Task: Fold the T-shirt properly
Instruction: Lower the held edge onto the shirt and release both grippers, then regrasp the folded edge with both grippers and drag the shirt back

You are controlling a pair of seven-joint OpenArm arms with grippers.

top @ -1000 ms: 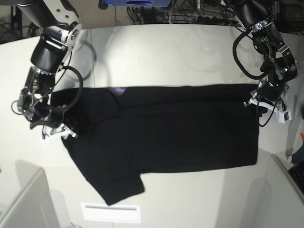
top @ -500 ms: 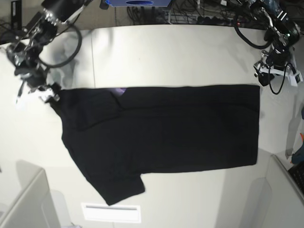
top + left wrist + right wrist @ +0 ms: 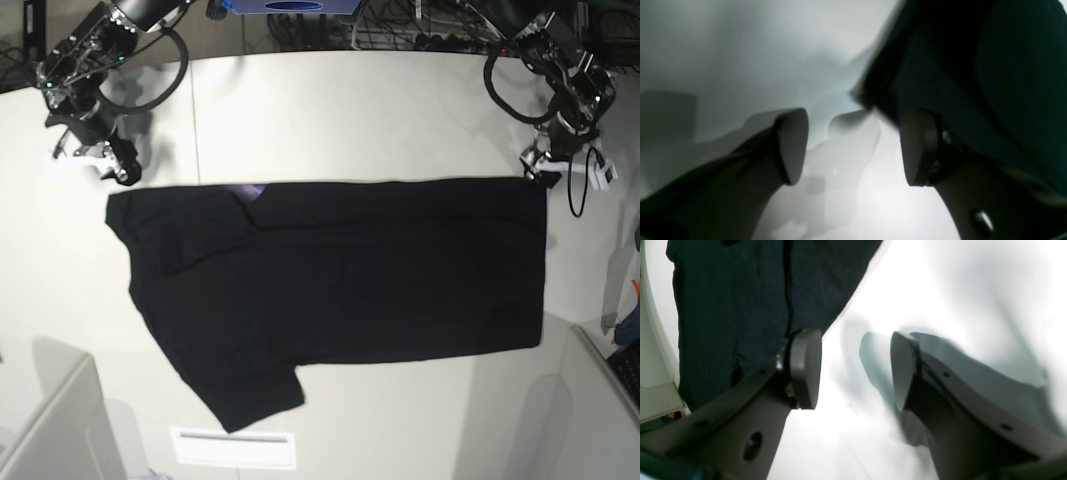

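Evidently limp, light cloth, the T-shirt lies flat on the worktop, best pinched at its far corners, where the left gripper and right gripper hover, fingers spread, grasping nothing.

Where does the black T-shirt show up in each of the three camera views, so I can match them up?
Base: the T-shirt lies flat across the middle of the table.
Left wrist: its dark cloth fills the upper right, blurred, beyond the open left gripper.
Right wrist: it fills the upper left, behind the open right gripper.
Shared landmark: the shirt's edge against the pale table.
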